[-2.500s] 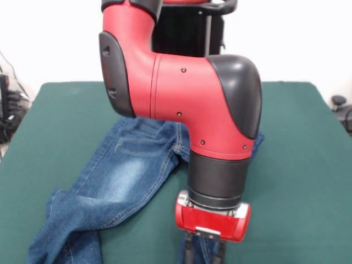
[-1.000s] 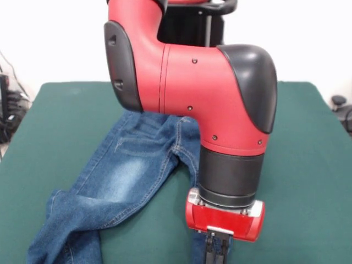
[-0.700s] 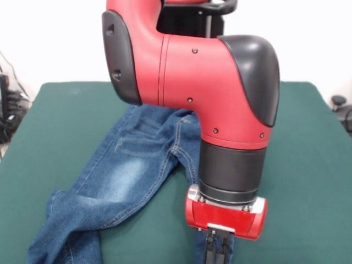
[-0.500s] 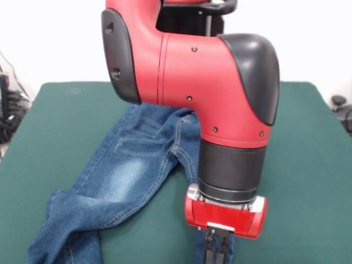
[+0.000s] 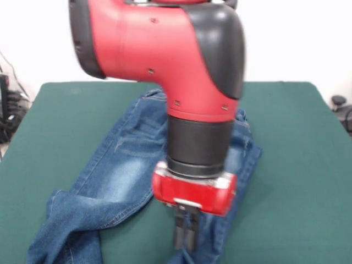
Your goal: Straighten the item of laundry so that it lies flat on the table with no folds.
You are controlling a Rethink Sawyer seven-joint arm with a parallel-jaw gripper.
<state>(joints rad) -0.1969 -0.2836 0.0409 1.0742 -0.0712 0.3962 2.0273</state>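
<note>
This looks like a robotics lab or test room, not a home. A bulky red and black robot arm (image 5: 181,82) with smooth moulded shells hangs over a wide table (image 5: 297,143) covered in plain dark green felt-like cloth with rounded corners. Behind it stands a bare white wall (image 5: 297,38). At the left edge dark cables and equipment (image 5: 8,104) sit beside the table, and at the right edge a black wheeled base (image 5: 341,110), seemingly of a chair or stand, shows on the floor.
</note>
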